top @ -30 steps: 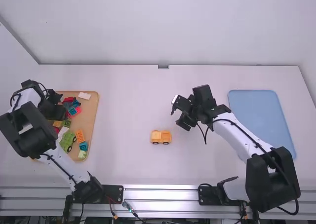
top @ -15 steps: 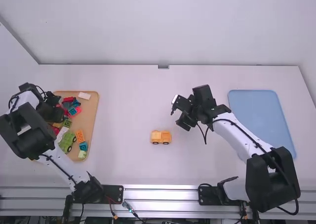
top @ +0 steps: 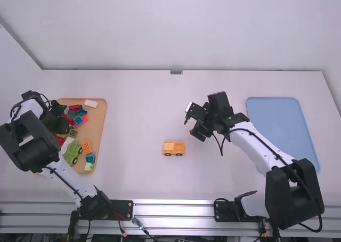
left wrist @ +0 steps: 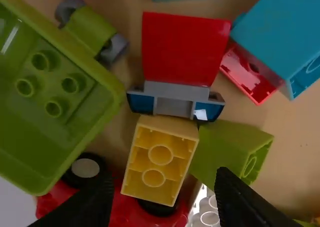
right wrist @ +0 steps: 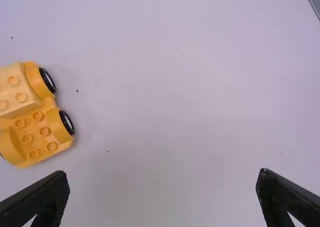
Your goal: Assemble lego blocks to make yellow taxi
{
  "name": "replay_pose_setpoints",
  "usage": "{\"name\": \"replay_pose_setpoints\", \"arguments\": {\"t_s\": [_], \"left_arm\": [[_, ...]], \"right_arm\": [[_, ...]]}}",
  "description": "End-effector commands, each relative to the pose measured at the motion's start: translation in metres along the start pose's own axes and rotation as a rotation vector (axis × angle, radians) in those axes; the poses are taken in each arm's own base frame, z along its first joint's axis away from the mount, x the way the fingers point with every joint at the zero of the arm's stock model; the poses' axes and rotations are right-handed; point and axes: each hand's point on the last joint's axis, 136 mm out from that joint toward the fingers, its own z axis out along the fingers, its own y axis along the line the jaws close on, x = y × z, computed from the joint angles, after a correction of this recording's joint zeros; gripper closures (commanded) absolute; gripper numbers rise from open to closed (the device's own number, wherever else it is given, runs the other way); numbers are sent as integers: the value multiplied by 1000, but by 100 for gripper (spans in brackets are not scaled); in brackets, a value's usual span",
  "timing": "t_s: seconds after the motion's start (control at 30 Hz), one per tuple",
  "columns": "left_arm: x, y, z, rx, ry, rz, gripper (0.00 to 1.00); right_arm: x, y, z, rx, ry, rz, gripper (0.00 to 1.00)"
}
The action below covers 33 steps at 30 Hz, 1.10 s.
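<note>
Probably time to pluck the yellow block (left wrist: 161, 155) out of the tan tray (top: 97, 114). Got the left gripper (left wrist: 164, 184) above it, spread wider than the block and with nothing in hold. Right gripper (right wrist: 164, 178) also wide open and empty, over the counter (top: 139, 119). Partly built yellow car (top: 173, 148) on the counter between the arms, wheels down, with a block already on top.

Main tip: watch the neighbours. Green block (left wrist: 225, 149) right beside the yellow one, red piece (left wrist: 185, 49) with a grey hinge just off one end, big green tub (left wrist: 47, 94) near the other side. Line up with the long sides, centre first, then drop straight down. Don't land a fingertip on the green block, or expect to tip the yellow one or pinch both. Squeeze gently, lift straight up, check for hitchhikers.

Also, hollow side up here, so likely in need of a flip before stacking. Grip low enough for a firm hold, but don't scrape the tray.
</note>
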Motion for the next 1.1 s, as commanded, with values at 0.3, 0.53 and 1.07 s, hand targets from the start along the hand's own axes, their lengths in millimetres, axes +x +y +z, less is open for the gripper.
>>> {"name": "replay_pose_setpoints", "arguments": {"t_s": [0.3, 0.53, 1.07], "left_arm": [[17, 9, 15, 7, -23, -18, 46], [13, 2, 12, 105, -117, -10, 45], [9, -6, 28, 81, -139, 54, 54]], "right_arm": [[-15, -7, -9, 25, -34, -10, 1], [-15, -8, -9, 26, -36, -12, 1], [-15, -7, -9, 23, -37, -11, 1]]}}
